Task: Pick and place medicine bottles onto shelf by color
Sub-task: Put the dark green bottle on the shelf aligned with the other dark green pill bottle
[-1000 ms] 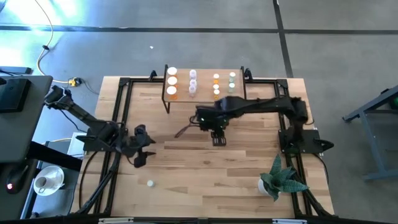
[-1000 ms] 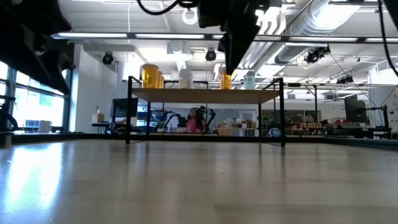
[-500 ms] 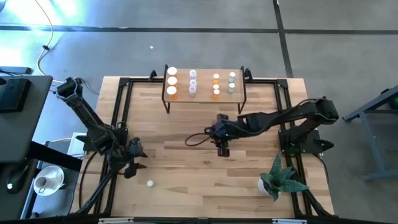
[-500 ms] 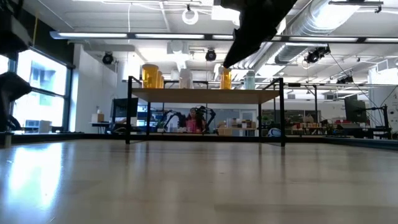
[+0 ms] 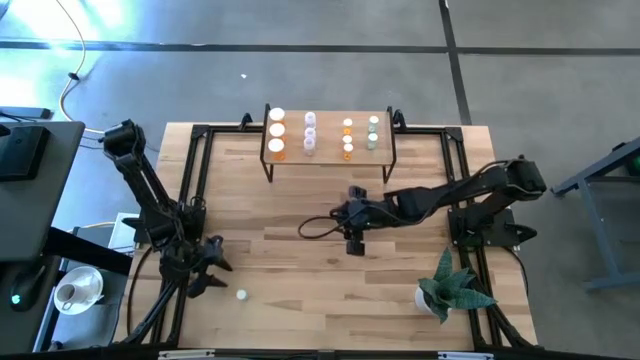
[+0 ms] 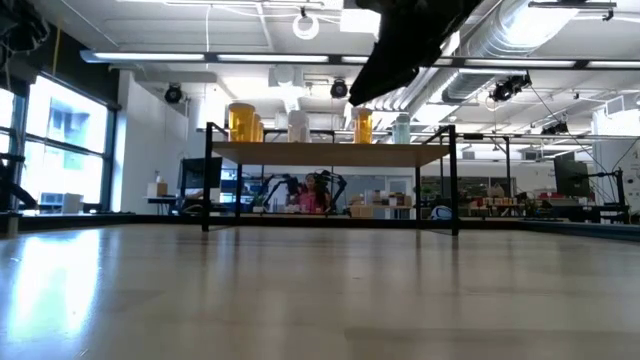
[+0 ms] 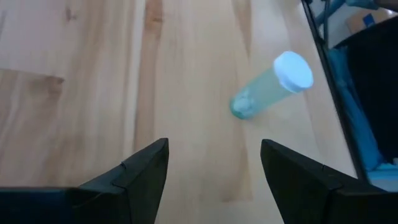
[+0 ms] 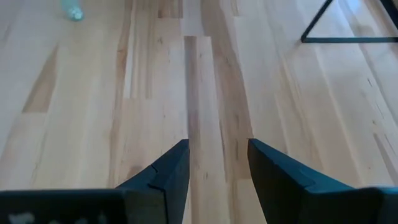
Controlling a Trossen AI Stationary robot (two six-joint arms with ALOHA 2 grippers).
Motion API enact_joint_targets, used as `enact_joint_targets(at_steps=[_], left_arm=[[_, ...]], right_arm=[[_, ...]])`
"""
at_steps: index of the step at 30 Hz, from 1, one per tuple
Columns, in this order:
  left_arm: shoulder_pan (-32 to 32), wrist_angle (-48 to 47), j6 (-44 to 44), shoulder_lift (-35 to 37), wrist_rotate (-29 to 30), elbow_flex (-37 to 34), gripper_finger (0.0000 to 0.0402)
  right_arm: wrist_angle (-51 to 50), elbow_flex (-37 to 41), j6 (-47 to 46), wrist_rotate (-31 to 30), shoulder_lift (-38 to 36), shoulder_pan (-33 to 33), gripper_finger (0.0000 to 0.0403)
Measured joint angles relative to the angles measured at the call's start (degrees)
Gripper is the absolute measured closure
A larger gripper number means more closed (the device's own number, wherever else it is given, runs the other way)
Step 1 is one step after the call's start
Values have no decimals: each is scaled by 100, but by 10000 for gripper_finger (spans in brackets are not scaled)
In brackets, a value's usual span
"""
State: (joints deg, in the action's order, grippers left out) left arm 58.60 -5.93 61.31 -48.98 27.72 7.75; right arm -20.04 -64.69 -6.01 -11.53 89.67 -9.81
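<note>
A pale green medicine bottle (image 7: 268, 88) with a white cap (image 5: 241, 294) stands alone on the table near its front left. My left gripper (image 7: 214, 168) hangs open just short of the bottle, which lies ahead of the fingers and off to one side (image 5: 205, 268). My right gripper (image 8: 217, 163) is open over bare wood at mid-table (image 5: 355, 242). The shelf (image 5: 328, 150) stands at the far edge on thin black legs. It carries orange bottles (image 5: 276, 131), clear ones (image 5: 310, 133), small orange ones (image 5: 347, 139) and pale green ones (image 5: 372, 132).
A green spiky plant (image 5: 452, 290) stands at the near right corner. Black frame rails (image 5: 190, 180) run along the table's sides. A dark cable loop (image 5: 315, 228) hangs beside my right gripper. In the low view the right arm (image 6: 410, 40) is dark above the shelf (image 6: 330, 150).
My left gripper has swung toward the table's near left corner and sunk, nearing the pale green bottle. My right gripper has drawn back from the shelf toward the near edge and tipped to point more downward. Neither has opened or shut.
</note>
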Motion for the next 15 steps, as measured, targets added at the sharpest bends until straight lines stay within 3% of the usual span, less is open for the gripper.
enact_joint_targets(at_steps=[7, 15], left_arm=[[84, 702, -11, -458, 340, -162, 158], [81, 1896, -655, -1349, 448, -162, 158]], right_arm=[[481, 0, 358, -39, 0, -22, 249], [803, -2, 493, -41, 0, -24, 249]])
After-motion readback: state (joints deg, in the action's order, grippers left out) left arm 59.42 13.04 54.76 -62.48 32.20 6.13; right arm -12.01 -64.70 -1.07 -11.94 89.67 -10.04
